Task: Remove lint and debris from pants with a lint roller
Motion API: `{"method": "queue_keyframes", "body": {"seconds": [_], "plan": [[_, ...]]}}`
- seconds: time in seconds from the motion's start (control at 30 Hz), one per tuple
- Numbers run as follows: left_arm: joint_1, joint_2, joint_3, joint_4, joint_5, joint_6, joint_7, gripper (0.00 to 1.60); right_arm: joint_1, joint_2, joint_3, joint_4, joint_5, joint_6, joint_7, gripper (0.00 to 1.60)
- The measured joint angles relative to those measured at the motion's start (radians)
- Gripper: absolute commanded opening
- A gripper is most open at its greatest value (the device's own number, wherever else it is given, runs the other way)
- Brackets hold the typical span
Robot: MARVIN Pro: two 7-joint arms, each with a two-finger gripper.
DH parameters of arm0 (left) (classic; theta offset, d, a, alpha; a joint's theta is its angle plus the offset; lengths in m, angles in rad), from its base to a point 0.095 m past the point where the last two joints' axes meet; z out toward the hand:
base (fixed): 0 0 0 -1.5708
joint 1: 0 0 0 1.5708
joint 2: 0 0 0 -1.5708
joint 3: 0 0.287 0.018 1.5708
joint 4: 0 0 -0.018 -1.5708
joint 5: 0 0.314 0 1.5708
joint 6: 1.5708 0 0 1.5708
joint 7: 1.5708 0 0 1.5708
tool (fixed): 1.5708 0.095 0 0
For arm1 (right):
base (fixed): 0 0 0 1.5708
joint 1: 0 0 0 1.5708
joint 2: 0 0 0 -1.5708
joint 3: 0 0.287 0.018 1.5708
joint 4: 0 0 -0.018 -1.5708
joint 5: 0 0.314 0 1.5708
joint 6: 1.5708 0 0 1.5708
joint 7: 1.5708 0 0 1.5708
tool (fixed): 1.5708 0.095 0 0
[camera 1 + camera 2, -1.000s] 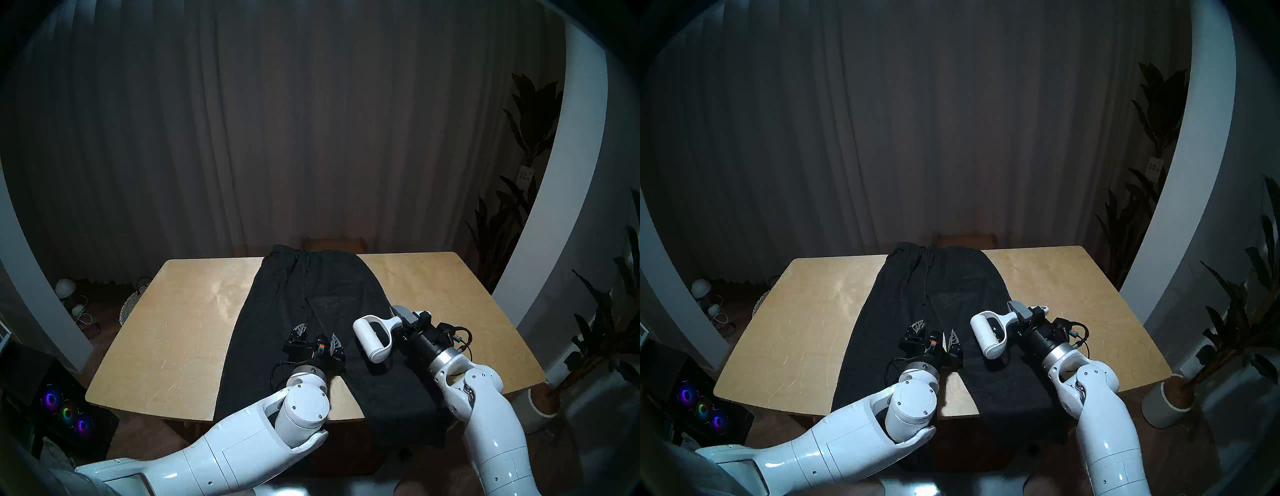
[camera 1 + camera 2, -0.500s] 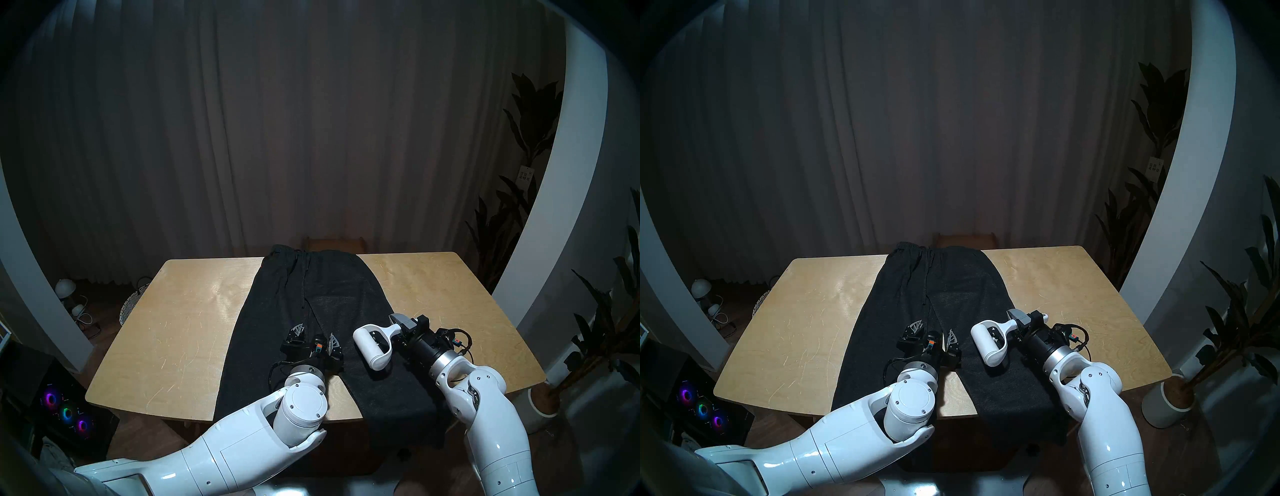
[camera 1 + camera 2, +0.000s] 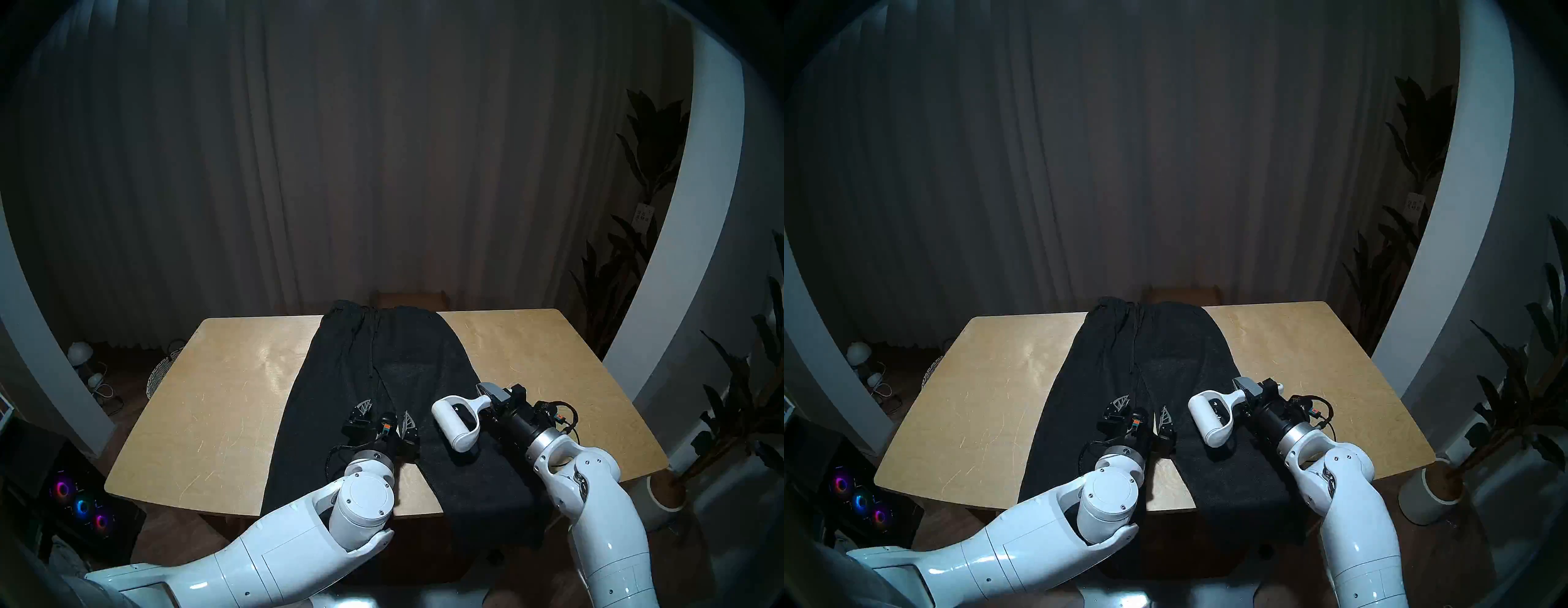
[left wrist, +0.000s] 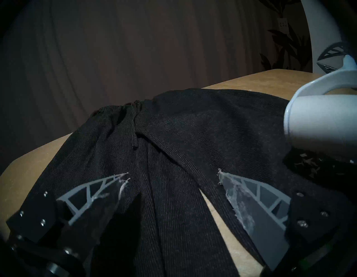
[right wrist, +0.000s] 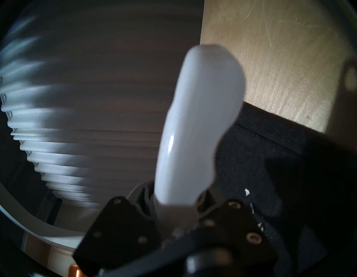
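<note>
Pants [image 3: 382,382] lie flat down the middle of the table [image 3: 220,403], waistband at the far edge, both legs running toward the robot and hanging off the near edge.

Right gripper [image 3: 488,401] clamped tight on the stubby handle of the lint roller [image 3: 455,424]. Roll sits over the right trouser leg, low, tilted; whether it touches the cloth I cannot tell from the head views.

White flecks [image 4: 307,164] show on the dark fabric just under and beside the roll in the left wrist view; a few more bright crumbs [image 5: 247,191] in the right wrist view, near the gripper body.

Left gripper [image 3: 385,415] hangs with jaws spread apart, empty, over the crotch seam between the legs. Its fingers [image 4: 100,191] are close above the cloth, not pinching it.

Risks, as I judge them:
- Cloth is loose and unpinned. A sticky roll may drag or bunch the leg instead of rolling, lifting fabric with it.
- Roll tilted: only one end may bear, leaving flecks behind.
- Short handle, firm grip near the frame: the gripper body could snag the fabric on a long stroke.
- Left fingers near the roller's path; a sideways stroke could knock them.
</note>
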Motion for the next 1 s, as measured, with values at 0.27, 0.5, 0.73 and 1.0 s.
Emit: {"method": "queue_keyframes", "body": {"seconds": [0.27, 0.5, 0.73, 1.0], "plan": [[0.010, 0.012, -0.009, -0.011, -0.008, -0.013, -0.010, 1.60, 0.000, -0.002, 0.002, -0.001, 0.000, 0.002, 0.001, 0.00], [0.021, 0.021, -0.021, -0.019, -0.017, -0.040, -0.016, 1.60, -0.002, -0.005, 0.002, -0.010, 0.007, 0.014, 0.004, 0.00], [0.032, 0.028, -0.033, -0.024, -0.023, -0.081, -0.021, 1.60, -0.021, -0.006, 0.000, -0.031, 0.015, 0.029, 0.014, 0.00], [0.047, 0.036, -0.050, -0.032, -0.055, -0.137, -0.041, 1.60, -0.009, 0.007, -0.010, 0.025, 0.020, 0.062, 0.045, 0.00]]}}
